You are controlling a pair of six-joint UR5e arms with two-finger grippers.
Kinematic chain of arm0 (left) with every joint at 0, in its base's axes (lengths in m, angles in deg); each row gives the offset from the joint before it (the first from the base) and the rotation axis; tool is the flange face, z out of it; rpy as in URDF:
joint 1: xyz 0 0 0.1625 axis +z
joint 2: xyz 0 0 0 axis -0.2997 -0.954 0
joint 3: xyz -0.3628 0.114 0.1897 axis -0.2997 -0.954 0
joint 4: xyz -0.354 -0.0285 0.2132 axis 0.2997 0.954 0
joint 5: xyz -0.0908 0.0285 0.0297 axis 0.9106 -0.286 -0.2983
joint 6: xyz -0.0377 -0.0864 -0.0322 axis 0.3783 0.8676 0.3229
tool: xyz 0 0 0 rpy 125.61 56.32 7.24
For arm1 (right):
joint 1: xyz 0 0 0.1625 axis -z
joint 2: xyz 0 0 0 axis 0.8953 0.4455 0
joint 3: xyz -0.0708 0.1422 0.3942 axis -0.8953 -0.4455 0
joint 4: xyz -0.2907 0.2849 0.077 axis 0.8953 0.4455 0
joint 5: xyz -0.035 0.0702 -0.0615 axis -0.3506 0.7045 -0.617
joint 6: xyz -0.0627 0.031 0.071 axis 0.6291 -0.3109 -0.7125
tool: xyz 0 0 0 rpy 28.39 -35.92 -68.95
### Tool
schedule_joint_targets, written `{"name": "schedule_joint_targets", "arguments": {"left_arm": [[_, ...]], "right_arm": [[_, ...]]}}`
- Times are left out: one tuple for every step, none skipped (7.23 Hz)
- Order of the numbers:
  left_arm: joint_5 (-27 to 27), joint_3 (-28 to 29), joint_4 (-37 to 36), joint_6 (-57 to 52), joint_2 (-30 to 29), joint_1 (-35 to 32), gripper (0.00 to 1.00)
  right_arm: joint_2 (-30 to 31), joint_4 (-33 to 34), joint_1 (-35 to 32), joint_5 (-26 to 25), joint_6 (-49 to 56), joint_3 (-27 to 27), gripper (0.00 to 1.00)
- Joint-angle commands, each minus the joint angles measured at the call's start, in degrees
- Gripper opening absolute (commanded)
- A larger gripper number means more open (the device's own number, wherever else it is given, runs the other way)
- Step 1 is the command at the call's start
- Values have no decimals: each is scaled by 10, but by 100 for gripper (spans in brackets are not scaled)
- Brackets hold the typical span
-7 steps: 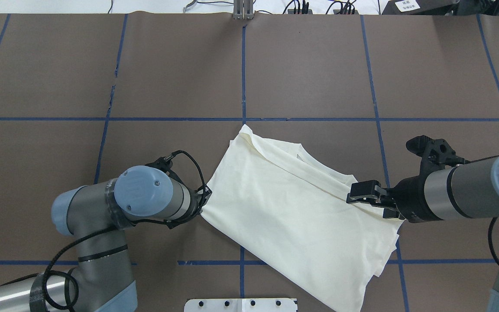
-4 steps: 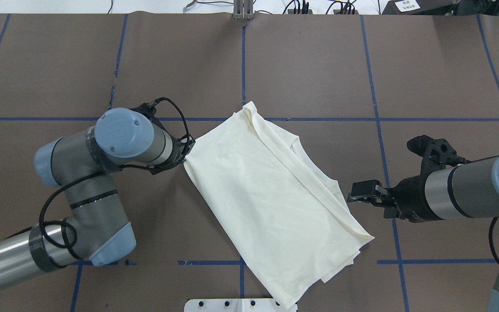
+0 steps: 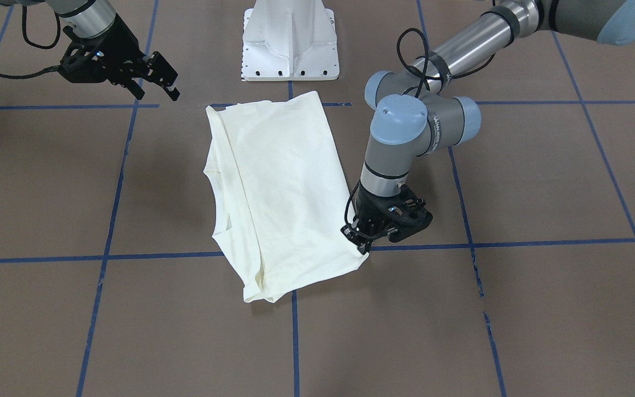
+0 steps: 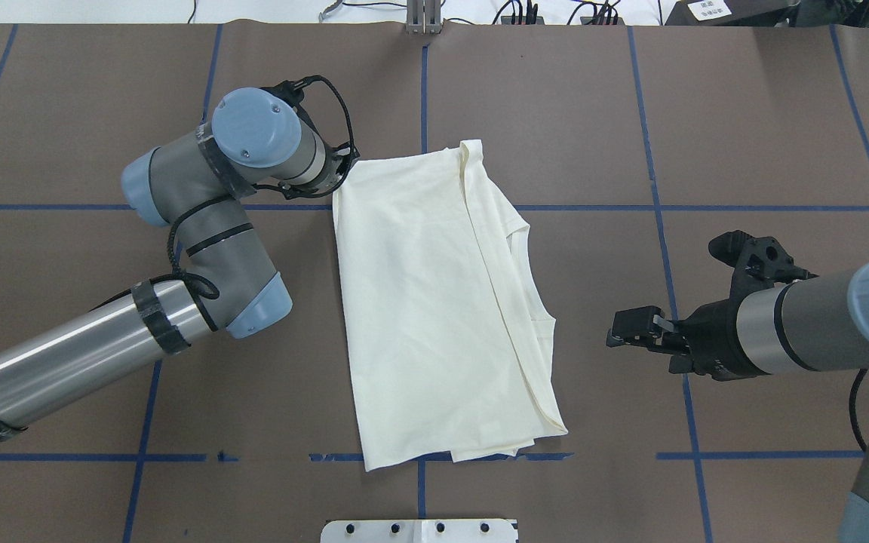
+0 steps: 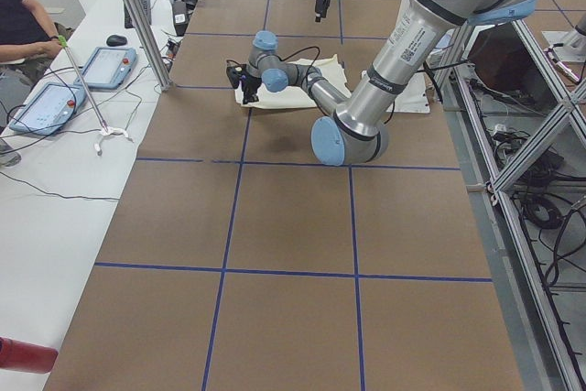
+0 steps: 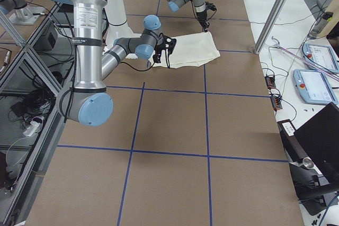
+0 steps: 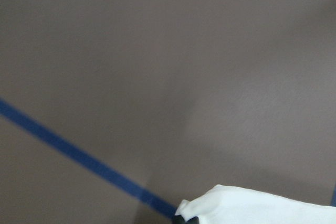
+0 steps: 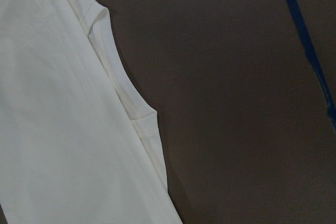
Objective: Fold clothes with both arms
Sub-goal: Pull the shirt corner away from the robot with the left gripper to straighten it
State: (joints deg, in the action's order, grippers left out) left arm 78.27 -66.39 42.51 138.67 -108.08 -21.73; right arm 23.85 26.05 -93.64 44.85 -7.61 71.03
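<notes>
The clothes, one cream shirt (image 4: 434,302) folded lengthwise with its plain side up, lie flat mid-table, also shown in the front view as the shirt (image 3: 279,187). My left gripper (image 4: 340,177) is shut on its far left corner, low over the table, the same gripper (image 3: 362,242) pointing down. That pinched corner of cloth (image 7: 252,207) shows at the left wrist view's bottom edge. My right gripper (image 4: 617,332) hovers open and empty, a hand's width to the right of the shirt's neckline edge (image 8: 131,114). It is seen from the front as the right gripper (image 3: 163,77).
The white pedestal base (image 3: 290,44) stands at the near table edge, just behind the shirt's hem. Blue tape lines (image 4: 423,105) grid the brown table. Cables and plugs (image 4: 555,11) line the far edge. A person (image 5: 23,16) sits at a side desk beyond my left.
My right gripper stayed open where it was. My left gripper dragged its corner toward the far side, swinging the shirt round until it lies lengthwise.
</notes>
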Motion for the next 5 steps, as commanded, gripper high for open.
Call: {"name": "schedule_joint_targets", "arguments": {"left_arm": [[-21, 141, 125, -35, -75, -4, 0], [-26, 144, 137, -40, -76, -4, 0], [-44, 145, 138, -39, -74, -5, 3], [-47, 146, 138, -39, -72, -13, 24], [-47, 146, 137, -40, -68, -22, 34]], "right_arm": [[-1, 0, 0, 0, 0, -1, 100], [-1, 0, 0, 0, 0, -2, 100], [-1, 0, 1, -1, 0, -2, 100], [-4, 1, 0, -2, 0, -8, 100], [-8, 1, 0, -2, 0, -10, 100]]}}
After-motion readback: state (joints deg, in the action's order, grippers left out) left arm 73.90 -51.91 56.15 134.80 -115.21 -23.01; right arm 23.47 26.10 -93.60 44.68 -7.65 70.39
